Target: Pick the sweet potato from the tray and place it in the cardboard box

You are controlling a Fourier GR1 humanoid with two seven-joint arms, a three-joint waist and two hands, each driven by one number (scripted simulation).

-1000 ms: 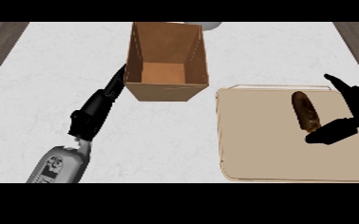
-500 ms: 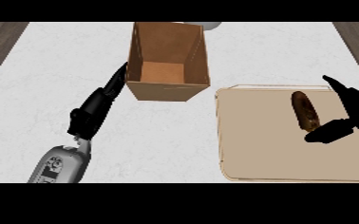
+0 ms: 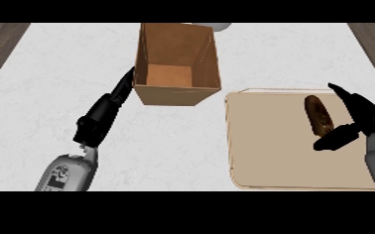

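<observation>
Right hand (image 3: 350, 124) open beside sweet potato (image 3: 319, 114); tray (image 3: 271, 148) beneath

A kitchen; white marbled counter (image 3: 183, 134) with wood flooring (image 3: 10, 37) at its corners

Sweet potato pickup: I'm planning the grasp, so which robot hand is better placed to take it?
The right robot hand. It is open beside the sweet potato on the tray. The left robot hand lies across the counter, by the cardboard box.
</observation>
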